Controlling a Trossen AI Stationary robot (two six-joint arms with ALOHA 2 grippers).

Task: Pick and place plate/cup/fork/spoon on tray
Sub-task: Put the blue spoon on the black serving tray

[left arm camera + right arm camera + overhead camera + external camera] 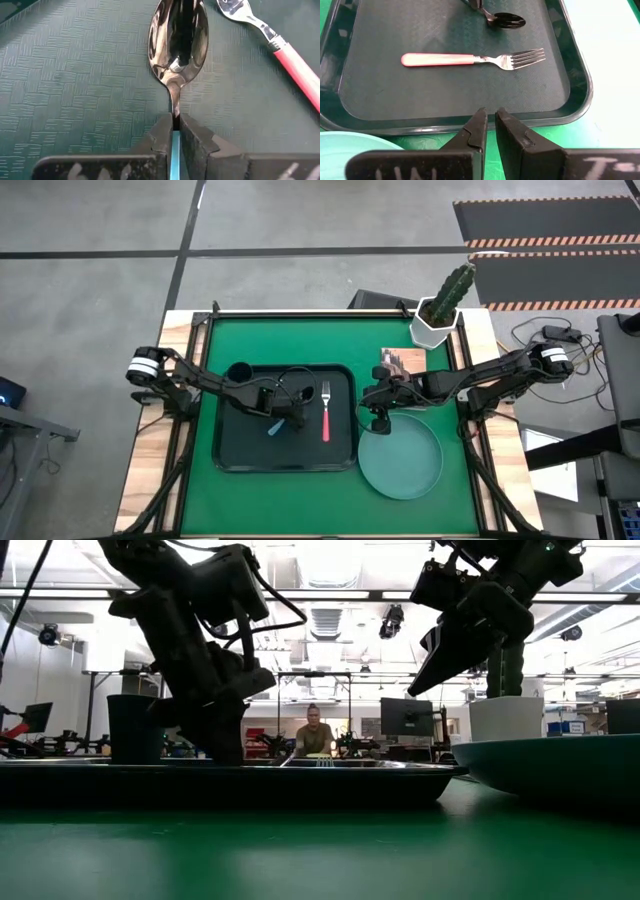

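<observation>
The black tray [235,450] lies on the green mat. The dark cup [239,372] stands in the tray's far left corner. The pink-handled fork [325,412] lies flat on the tray's right part, tines toward the far edge; it also shows in the right wrist view [470,60]. My left gripper [293,418] is over the tray's middle, shut on the blue-handled spoon [179,45]. The pale teal plate [400,462] rests on the mat to the right of the tray. My right gripper [378,416] is slightly open and empty, raised between tray and plate. My left gripper pinches the spoon's blue handle [175,147] between its two fingers, close to the metal neck. The fingers come from above, slanting down. The spoon's bowl [508,21] is low at the tray floor; whether it touches, I cannot tell.
A white pot with a cactus [440,315] stands at the mat's far right corner, with a small brown object [402,362] beside it. A person [313,737] sits in the room beyond the table. The mat's near strip [300,500] is bare green.
</observation>
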